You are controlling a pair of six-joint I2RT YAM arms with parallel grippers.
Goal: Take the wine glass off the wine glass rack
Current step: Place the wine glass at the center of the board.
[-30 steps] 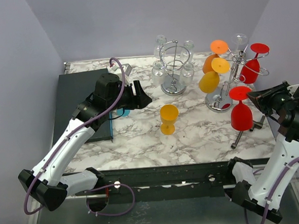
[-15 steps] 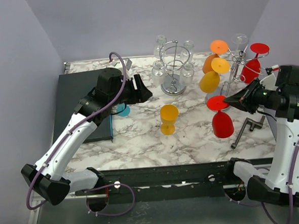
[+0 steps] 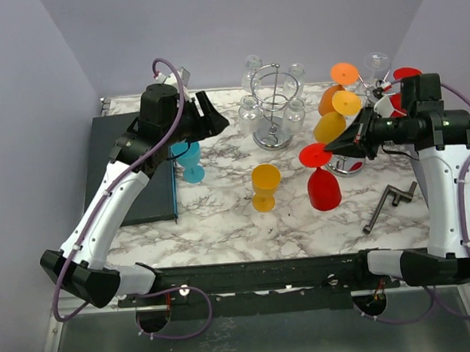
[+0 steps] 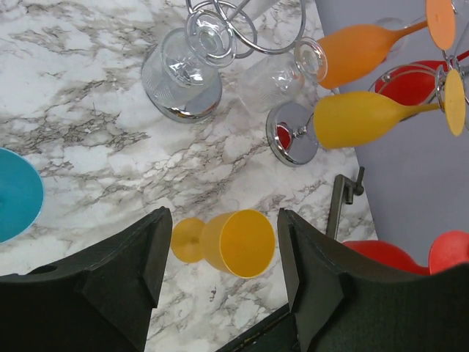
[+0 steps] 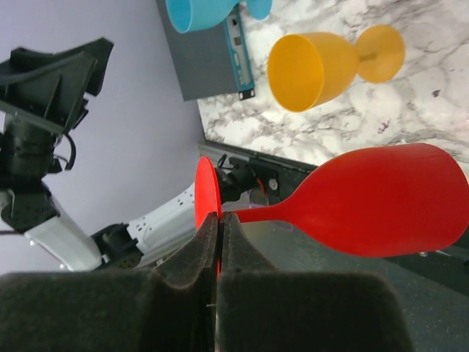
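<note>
Plain lilac walls [image 3: 210, 26] enclose a white, grey-veined marble table [image 3: 221, 217] under even light.

Marble-patterned table top [image 3: 221, 217]. Dark grey mat [image 3: 107, 140], flat on table's left part. Teal goblet [image 3: 190, 159], upright at mat's right edge. Yellow goblet [image 3: 264, 186], upright, mid-table. Wire caddy [image 3: 274, 90] ringed by clear glass bottles [image 3: 249, 111], at back. Dark metal crank [image 3: 388, 205], lying at right.

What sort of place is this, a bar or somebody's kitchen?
Most likely a robot test booth, not a real bar. Plain walls box in one marble table, the left arm and right arm are bolted along its near edge, and bright glasses hang on a wire rack.
</note>
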